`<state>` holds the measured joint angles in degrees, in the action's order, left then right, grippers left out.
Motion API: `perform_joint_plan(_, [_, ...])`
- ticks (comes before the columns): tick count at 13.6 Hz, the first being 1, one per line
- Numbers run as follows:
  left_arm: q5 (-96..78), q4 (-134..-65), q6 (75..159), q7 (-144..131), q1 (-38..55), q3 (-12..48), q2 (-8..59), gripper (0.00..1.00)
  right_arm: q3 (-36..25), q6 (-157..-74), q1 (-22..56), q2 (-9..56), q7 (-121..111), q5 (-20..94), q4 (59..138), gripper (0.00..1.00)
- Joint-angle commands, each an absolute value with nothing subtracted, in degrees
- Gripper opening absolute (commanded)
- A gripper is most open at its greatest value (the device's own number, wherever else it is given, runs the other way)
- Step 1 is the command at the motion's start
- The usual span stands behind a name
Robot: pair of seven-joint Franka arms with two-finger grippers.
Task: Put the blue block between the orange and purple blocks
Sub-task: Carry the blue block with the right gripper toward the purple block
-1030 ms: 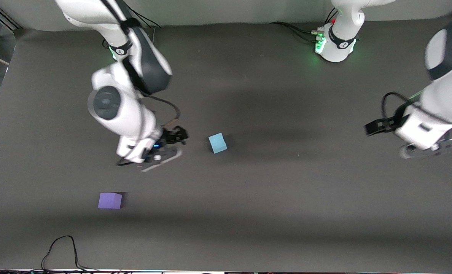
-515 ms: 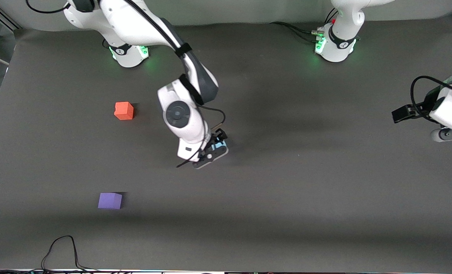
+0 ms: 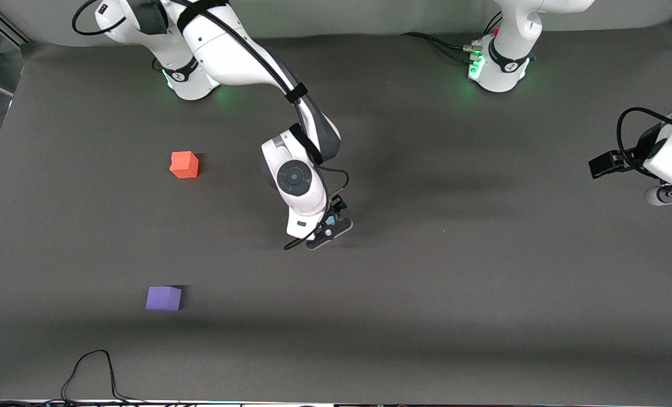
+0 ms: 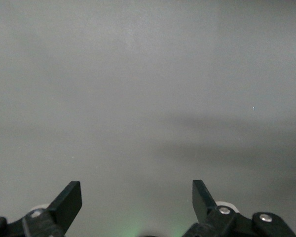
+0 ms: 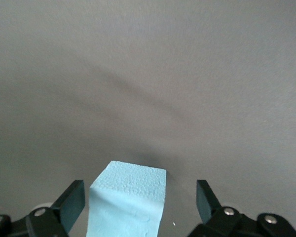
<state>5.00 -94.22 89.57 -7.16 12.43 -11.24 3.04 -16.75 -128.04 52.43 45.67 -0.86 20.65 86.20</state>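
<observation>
The light blue block [image 5: 130, 197] stands on the dark table mat near the middle. In the front view it is mostly hidden under my right hand, with only a sliver of the blue block [image 3: 330, 219] showing. My right gripper [image 3: 329, 224] is down around it and open. In the right wrist view my right gripper [image 5: 138, 193] has a finger on each side of the block, with a gap at both. The orange block [image 3: 184, 164] and the purple block [image 3: 164, 298] stand toward the right arm's end, the purple one nearer the front camera. My left gripper [image 3: 625, 166] waits open and empty at the left arm's end; the left wrist view shows my left gripper [image 4: 136, 191] over bare mat.
A black cable [image 3: 90, 370] loops at the table edge nearest the front camera, near the purple block. The two robot bases [image 3: 497, 65] stand along the table edge farthest from the front camera. The dark mat [image 3: 455, 282] is bare between the blocks.
My right arm swung from over the orange block toward the left arm's end and came down around the blue block. The orange block came into sight. My left arm drew back outward.
</observation>
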Motion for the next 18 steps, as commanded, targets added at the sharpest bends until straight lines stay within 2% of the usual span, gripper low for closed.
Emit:
perform_joint_plan(1, [4.75, -95.89, 88.68, -6.59, 13.36, -12.48, 1.41, 1.00, -17.32, -127.18, 53.44, 47.72, -1.06, 22.15, 85.25, 1.00])
perform_joint_plan(4, [4.66, -95.80, 87.80, -6.50, 13.27, -12.48, 1.41, 1.00, -16.87, -127.09, 53.61, 48.25, -0.62, 22.24, 86.65, 1.00])
perform_joint_plan(5, [4.57, -95.71, 87.72, -6.50, 13.36, -12.48, 1.58, 1.00, -16.79, -127.09, 53.61, 48.25, -0.27, 22.24, 86.83, 0.91])
perform_joint_plan(7, [4.57, -95.80, 87.71, -6.50, 13.62, -12.48, 1.76, 1.00, -16.87, -125.09, 53.61, 48.08, 3.40, 22.24, 86.66, 0.45])
perform_joint_plan(8, [4.48, -95.80, 87.71, -6.50, 13.71, -12.48, 1.76, 1.00, -16.87, -123.50, 53.61, 47.82, 5.34, 22.06, 86.57, 0.38])
perform_joint_plan(10, [4.48, -95.80, 87.63, -6.42, 13.71, -12.48, 1.76, 1.00, -17.22, -120.95, 54.40, 47.29, 9.65, 21.71, 86.57, 0.18])
perform_joint_plan(12, [4.57, -95.80, 87.54, -6.42, 13.80, -12.39, 1.76, 1.00, -18.36, -117.61, 53.62, 46.15, 10.72, 21.62, 86.40, 0.21])
perform_joint_plan(15, [4.57, -95.80, 87.45, -6.42, 13.80, -12.39, 1.76, 1.00, -23.27, -114.26, 51.51, 43.61, 12.38, 22.15, 85.79, 0.24])
perform_joint_plan(18, [4.48, -95.80, 87.19, -6.42, 13.80, -12.39, 1.76, 1.00, -31.53, -111.19, 51.15, 40.45, 16.96, 22.15, 83.94, 0.19])
